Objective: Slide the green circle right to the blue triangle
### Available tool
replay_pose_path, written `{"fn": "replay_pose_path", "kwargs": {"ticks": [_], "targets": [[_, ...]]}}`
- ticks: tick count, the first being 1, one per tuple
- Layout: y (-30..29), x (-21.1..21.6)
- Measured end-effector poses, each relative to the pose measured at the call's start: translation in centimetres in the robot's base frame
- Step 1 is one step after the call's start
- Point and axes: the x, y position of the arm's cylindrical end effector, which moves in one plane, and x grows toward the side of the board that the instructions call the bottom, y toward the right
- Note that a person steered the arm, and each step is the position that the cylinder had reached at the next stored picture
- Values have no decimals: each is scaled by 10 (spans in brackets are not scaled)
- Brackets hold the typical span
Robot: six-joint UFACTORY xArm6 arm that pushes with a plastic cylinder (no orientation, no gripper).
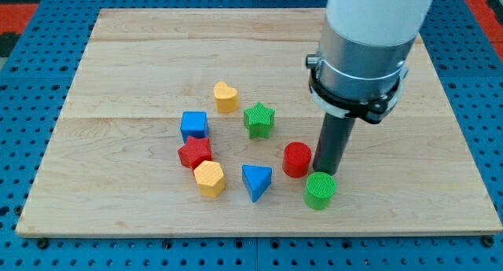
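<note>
The green circle (320,190) lies near the board's bottom edge, right of centre. The blue triangle (256,181) lies to its left, about a block's width away. My tip (324,170) is at the end of the dark rod, just above the green circle at its top edge, and right beside the red circle (297,159) on that block's right. Whether the tip touches the green circle cannot be told.
A green star (258,119), a yellow heart (225,97), a blue cube (194,126), a red star (195,153) and a yellow hexagon (209,178) lie to the left. The wooden board (118,67) rests on a blue pegboard.
</note>
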Motion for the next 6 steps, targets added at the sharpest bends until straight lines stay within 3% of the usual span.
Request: {"fn": "replay_pose_path", "kwargs": {"ticks": [2,3,5,6], "targets": [[-22,-36],[20,-36],[76,70],[19,58]]}}
